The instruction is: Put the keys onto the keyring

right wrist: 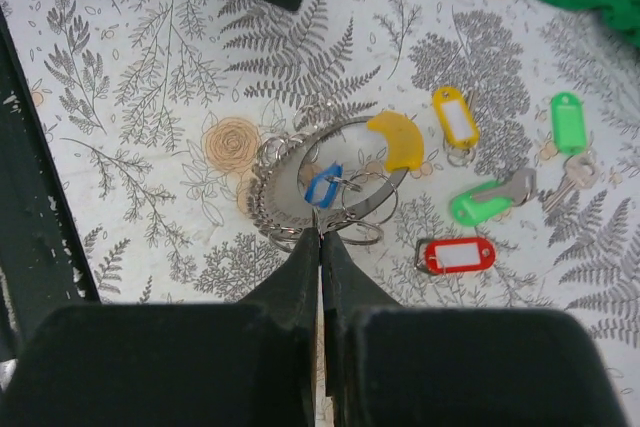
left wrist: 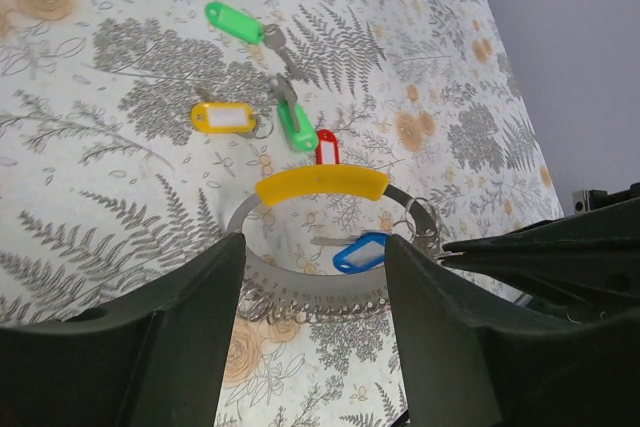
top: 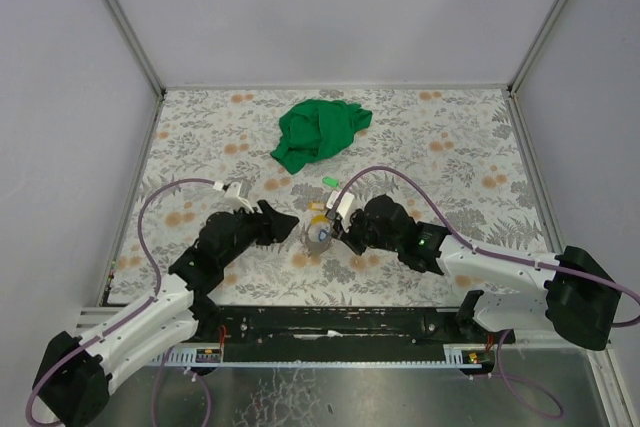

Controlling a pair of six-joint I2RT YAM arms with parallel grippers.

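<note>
The job is in the middle of its threading step. The keyring (left wrist: 300, 285) is held up off the desk (top: 450, 127) by the right hand, close to the near edge and about halfway between the left and right edges. The blue key (left wrist: 360, 252) shows inside the loop with its little ring on the wire. It looks like the one being put on now, but I cannot tell if it is all the way on.

Four more keys wait just past the keyring, toward the far edge. They are the red key (right wrist: 457, 254), the green key (right wrist: 480, 204), the yellow key (right wrist: 455, 117) and a second green key (right wrist: 567, 122). None of them is on the loop. The green cloth (top: 320, 132) sits well apart, nearer the far edge.

The right hand (right wrist: 320, 235) is closed tight. Its tips point in at the right side of the loop, right by the blue key. It is pinching the keyring.

The left hand (left wrist: 312, 247) is open, with its fingers pointing toward the keyring. It hangs well above the desk, left of the loop, and holds nothing.

Both arms reach in and meet at the loop. Next, I think one hand must hold the loop firm while the other picks up a loose key. That needs a very careful pinch, because the keys are tiny and lie flat.
</note>
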